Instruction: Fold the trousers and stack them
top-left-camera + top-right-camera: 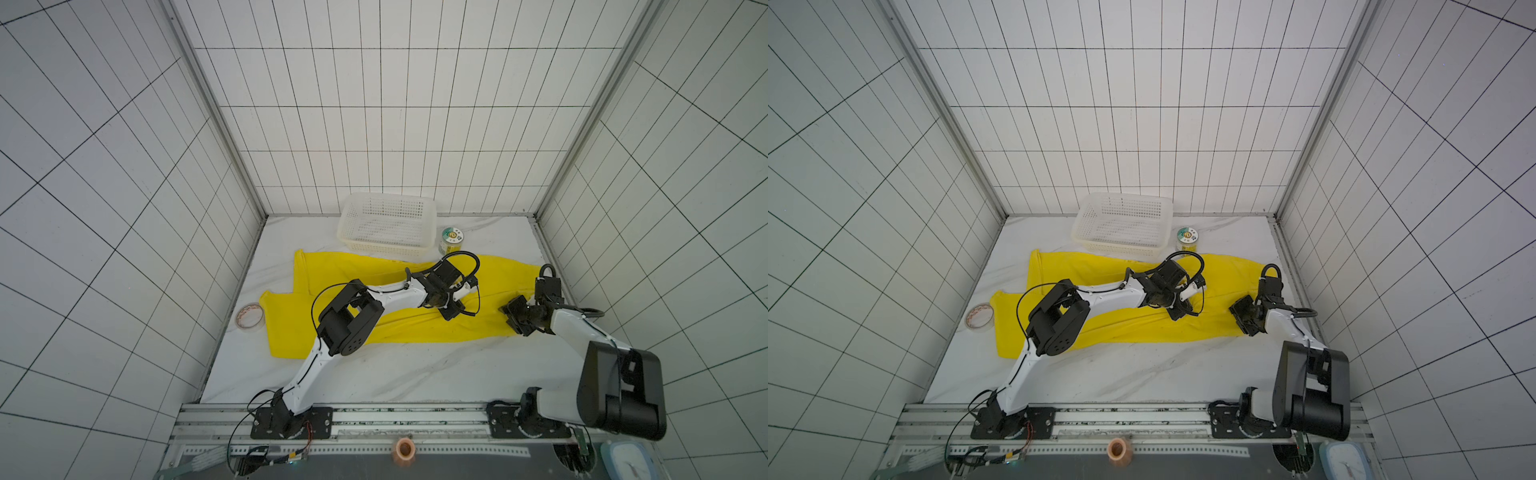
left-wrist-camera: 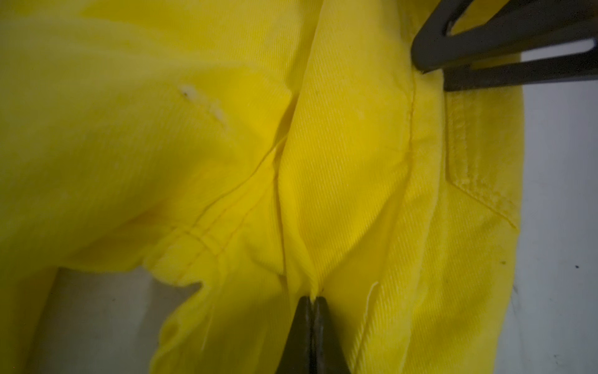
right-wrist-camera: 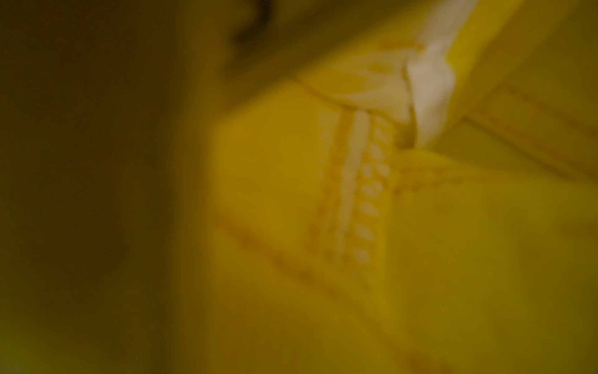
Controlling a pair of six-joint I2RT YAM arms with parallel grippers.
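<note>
- In both top views the trousers (image 1: 353,266) (image 1: 1092,266) lie flat on the surface (image 1: 374,374). The left claw (image 1: 451,311) reaches across to their middle, and the right claw (image 1: 514,318) is low at the waist end.
- Left wrist view: the left claw (image 2: 312,299) is pressed together on a thin ridge of cloth, which may slip out in lifting.
- Right wrist view: only blurred cloth shows, so the right claw's state cannot be told.

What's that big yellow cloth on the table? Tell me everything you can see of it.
A pair of bright yellow trousers, woven twill-like cloth with stitched seams, lying mostly flat and unfolded on the white table, legs forking leftward in both top views, waist at the right. The left gripper pinches a fold near the crotch; the right gripper sits at the waist, grip unclear.
</note>
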